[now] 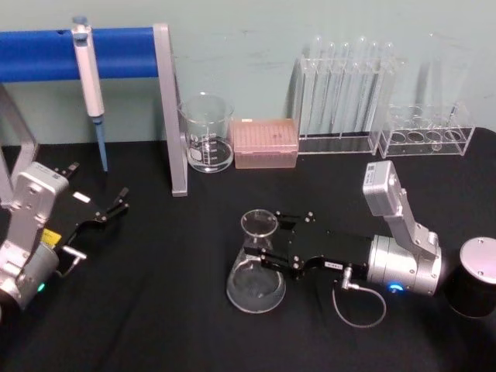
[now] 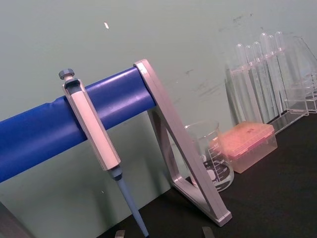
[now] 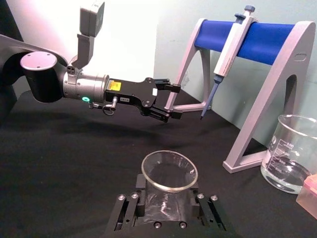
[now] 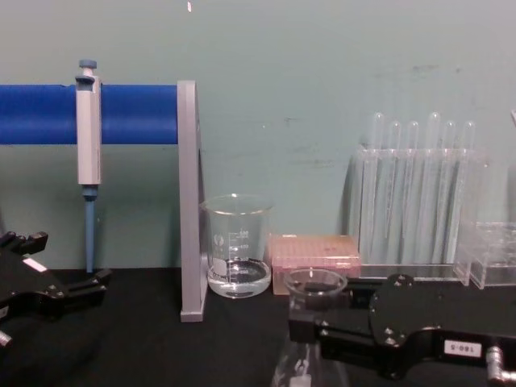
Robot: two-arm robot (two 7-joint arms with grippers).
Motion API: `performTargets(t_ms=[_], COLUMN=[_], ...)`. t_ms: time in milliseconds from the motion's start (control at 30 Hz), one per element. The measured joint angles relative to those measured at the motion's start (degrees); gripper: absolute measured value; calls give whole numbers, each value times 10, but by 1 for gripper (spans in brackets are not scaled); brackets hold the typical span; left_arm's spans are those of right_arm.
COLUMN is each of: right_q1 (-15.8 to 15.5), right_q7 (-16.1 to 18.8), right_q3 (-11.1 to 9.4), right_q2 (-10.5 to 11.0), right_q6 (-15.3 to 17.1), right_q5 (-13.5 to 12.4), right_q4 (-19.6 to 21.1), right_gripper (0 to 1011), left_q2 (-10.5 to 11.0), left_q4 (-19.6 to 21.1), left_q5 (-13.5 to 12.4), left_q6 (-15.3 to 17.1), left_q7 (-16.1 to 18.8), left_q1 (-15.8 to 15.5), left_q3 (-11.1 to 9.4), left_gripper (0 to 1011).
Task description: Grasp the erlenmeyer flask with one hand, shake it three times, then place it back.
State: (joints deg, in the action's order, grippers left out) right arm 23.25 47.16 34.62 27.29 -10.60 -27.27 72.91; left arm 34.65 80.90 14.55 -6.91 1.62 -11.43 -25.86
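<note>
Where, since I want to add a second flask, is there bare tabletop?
Bare black cloth lies between the left gripper and the erlenmeyer flask, and along the front edge. Crowded: the back row of beaker, pink tip box, tube racks, and the right gripper gripping the flask.

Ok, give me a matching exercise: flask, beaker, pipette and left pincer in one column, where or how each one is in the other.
Things
1. flask
2. beaker
3. pipette
4. left pincer

States
A. hangs on the blue bar
B. open, holding nothing, over the left of the table
C. neck gripped by the right pincer
D. stands by the stand's leg, a little clear liquid inside

Pairs: 1-C, 2-D, 3-A, 4-B
</note>
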Motion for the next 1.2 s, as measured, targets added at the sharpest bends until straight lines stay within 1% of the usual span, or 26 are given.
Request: performTargets(t_ms=[67,900,1067,1200], right_q1=[0,0,-1,-5], right_q7=[0,0,3,1], right_q3=[0,0,-5,-12], right_q2=[0,0,0,0], right_q6=[0,0,-5,-8], right_q5=[0,0,-7,-15], right_q4=[0,0,1,10], right_gripper=[458,458,458,458], left_q2=[0,0,0,0], left_q4=[0,0,0,0], left_q5=[0,0,0,0], left_q6=[0,0,0,0], left_q7=[0,0,0,0], left_q1=[0,0,0,0], left_q3=[0,0,0,0], left_gripper=[1001,1001,1001,1001])
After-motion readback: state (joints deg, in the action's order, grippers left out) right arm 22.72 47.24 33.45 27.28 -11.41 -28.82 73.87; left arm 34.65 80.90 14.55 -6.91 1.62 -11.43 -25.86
